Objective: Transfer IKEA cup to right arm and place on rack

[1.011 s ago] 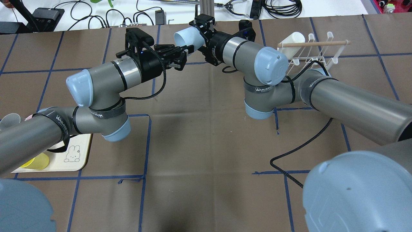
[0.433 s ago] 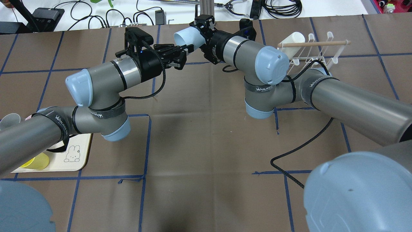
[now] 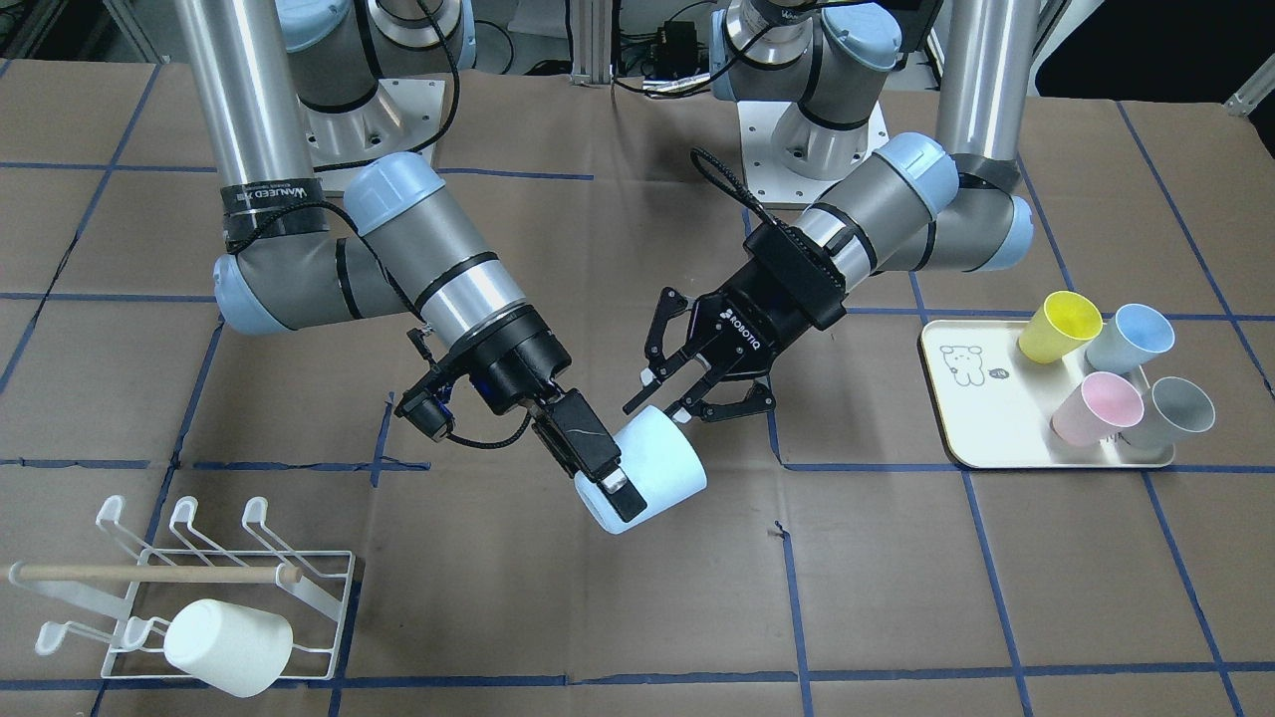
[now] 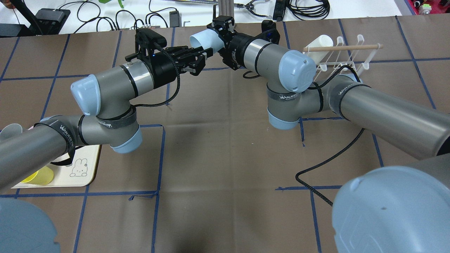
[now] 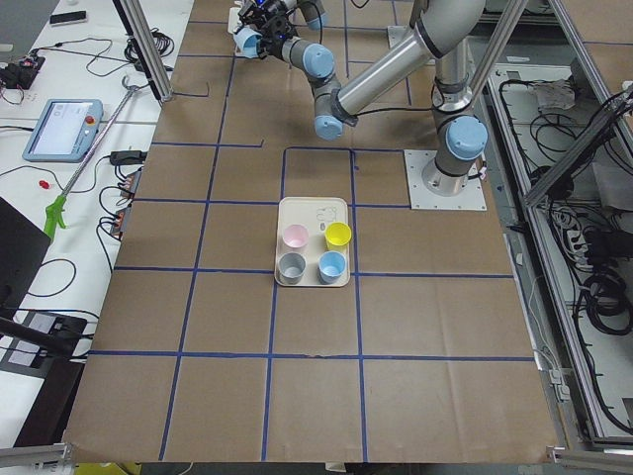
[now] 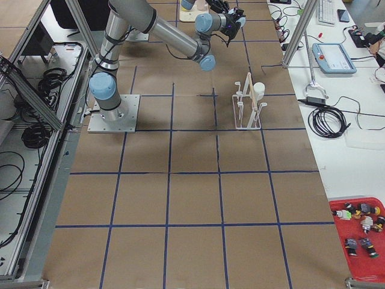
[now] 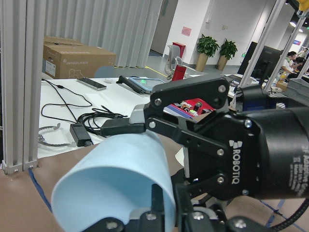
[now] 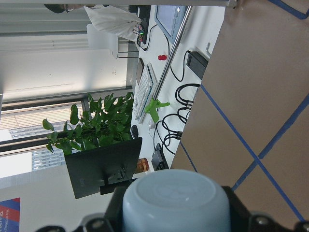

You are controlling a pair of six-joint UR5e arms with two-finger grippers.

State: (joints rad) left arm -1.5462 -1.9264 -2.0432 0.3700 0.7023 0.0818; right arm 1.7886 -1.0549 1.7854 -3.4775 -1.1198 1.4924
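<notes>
The pale blue IKEA cup (image 3: 659,466) hangs tilted above the table's middle. The right arm's gripper (image 3: 623,483) is shut on it, one black finger (image 3: 596,453) lying along its wall. From overhead the cup (image 4: 204,39) sits at the right gripper (image 4: 216,40), mouth toward the left arm. My left gripper (image 3: 665,396) is just starting to open beside the cup's mouth end; overhead the left gripper (image 4: 201,60) sits close below the cup. The right wrist view shows the cup's base (image 8: 176,200) between its fingers. The white wire rack (image 3: 214,573) bears a white cup (image 3: 229,642).
A cream tray (image 3: 981,418) on the robot's left side carries a yellow cup (image 3: 1061,324), a blue cup (image 3: 1131,339), a pink cup (image 3: 1096,408) and a grey cup (image 3: 1170,413). The rack's wooden dowel (image 4: 346,47) lies across its prongs. Cables lie past the far table edge.
The left gripper and its wrist have barely moved, the gripper just starting to open. The cup and the right gripper have hardly moved.
</notes>
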